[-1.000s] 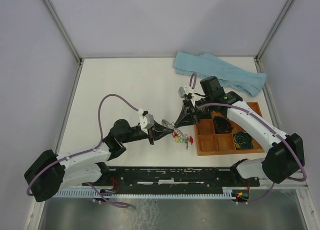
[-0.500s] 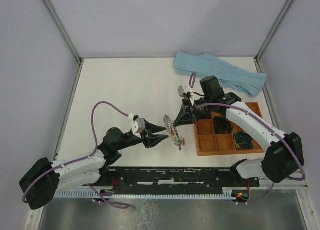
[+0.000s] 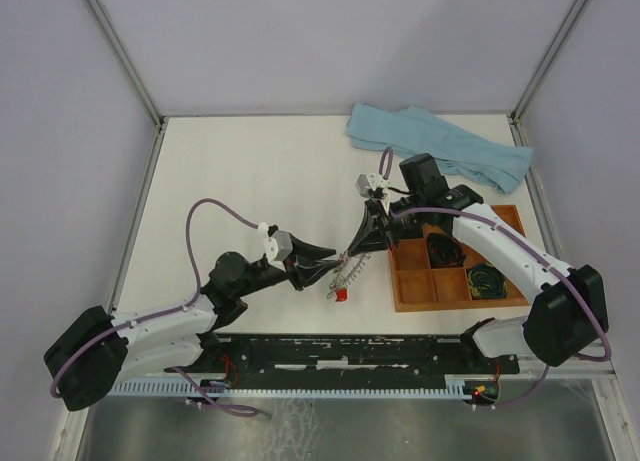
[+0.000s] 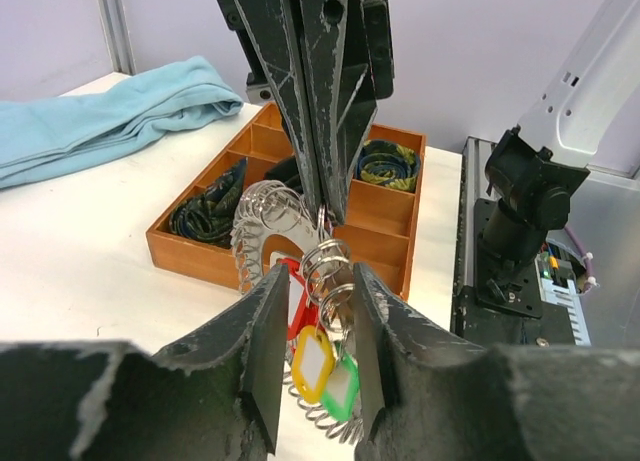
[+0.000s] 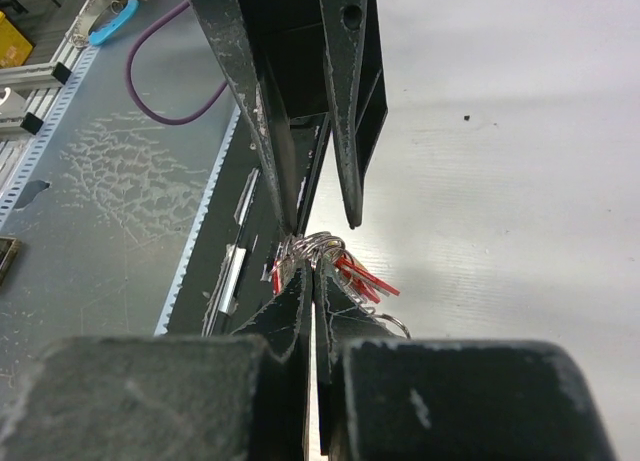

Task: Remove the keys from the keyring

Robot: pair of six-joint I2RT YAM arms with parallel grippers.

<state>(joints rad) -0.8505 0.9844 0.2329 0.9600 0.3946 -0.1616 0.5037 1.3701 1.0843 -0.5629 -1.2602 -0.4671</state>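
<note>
Several pale walls (image 3: 300, 41) enclose white tabletop (image 3: 250, 171); left of wooden tray (image 3: 405, 303), right hand (image 5: 311, 276) pinches keyring (image 4: 262, 221) hanging upright on edge, keys (image 4: 312, 361) dangling down, left hand (image 4: 316, 291) spread astride them.

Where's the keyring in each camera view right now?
Top external: keyring at centre, left of the wooden tray.
Left wrist: keyring at centre, wooden tray behind it.
Right wrist: keyring just below centre.
Shared landmark: red key tags on it.

Legible text: none in any view | key tags (image 4: 316, 363): white label inserts show no writing | brands, numbers, signs: none readable
</note>
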